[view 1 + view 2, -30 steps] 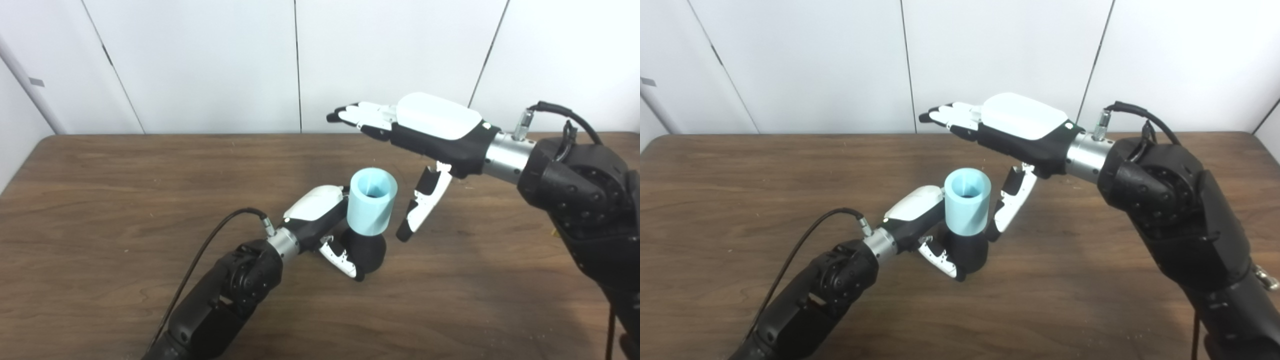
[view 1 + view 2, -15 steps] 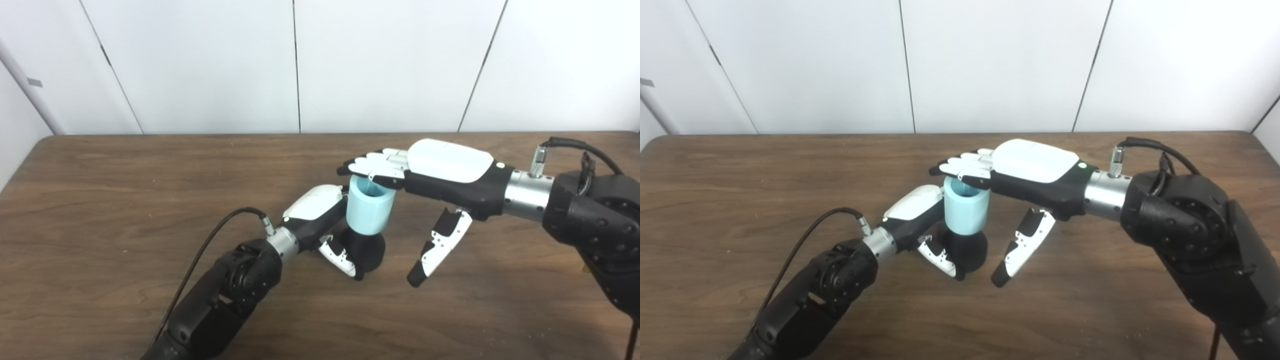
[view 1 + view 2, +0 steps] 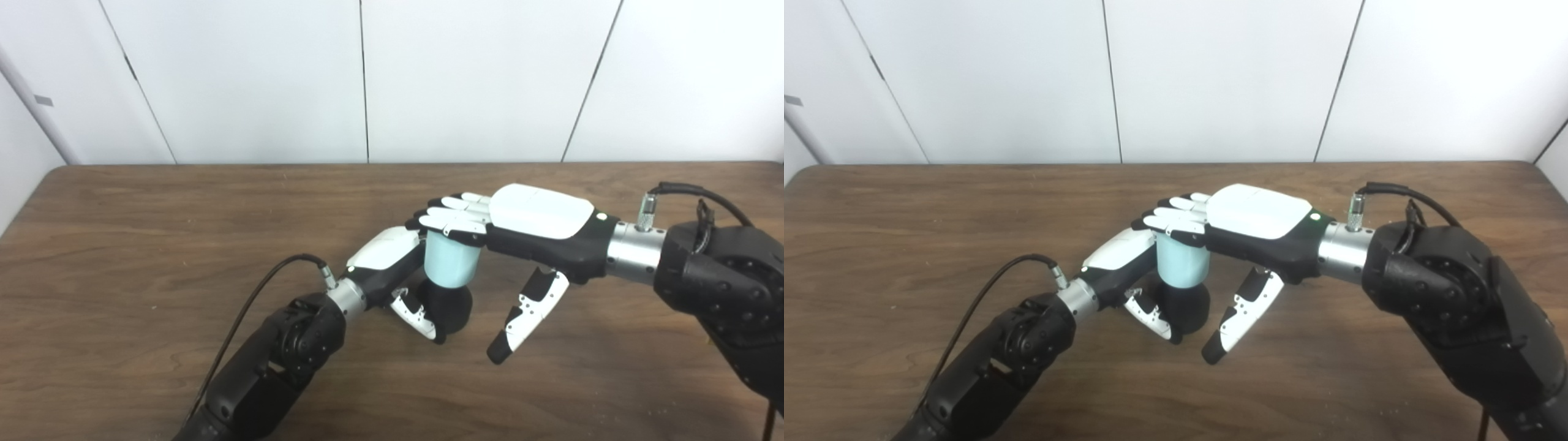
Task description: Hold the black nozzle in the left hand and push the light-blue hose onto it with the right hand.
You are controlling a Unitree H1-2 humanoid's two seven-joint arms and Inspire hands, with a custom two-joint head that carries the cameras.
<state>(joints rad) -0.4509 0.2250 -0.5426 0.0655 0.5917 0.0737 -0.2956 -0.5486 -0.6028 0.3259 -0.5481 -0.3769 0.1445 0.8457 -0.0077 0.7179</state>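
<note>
R hand (image 3: 520,223), flat and open, has dropped from up high onto the light-blue hose (image 3: 450,264), now capping its top and pressing it onto the black nozzle (image 3: 447,306) gripped by L hand (image 3: 392,263) at table (image 3: 122,245) centre, so seating's underway.

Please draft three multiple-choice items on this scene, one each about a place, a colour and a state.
1. Where do the right hand's fingers lie?
A. flat across the top of the hose
B. on the table's far edge
C. under the nozzle

2. What colour is the hose?
A. red
B. light blue
C. yellow

3. What is the left hand doing?
A. hanging open above the table
B. gripping the right wrist
C. closed on the nozzle

Answers:
1 A: the right hand has its fingers covering the open top of the hose.
2 B: the hose is pale blue above the black nozzle.
3 C: the left hand wraps the nozzle at its base on the table.
</note>
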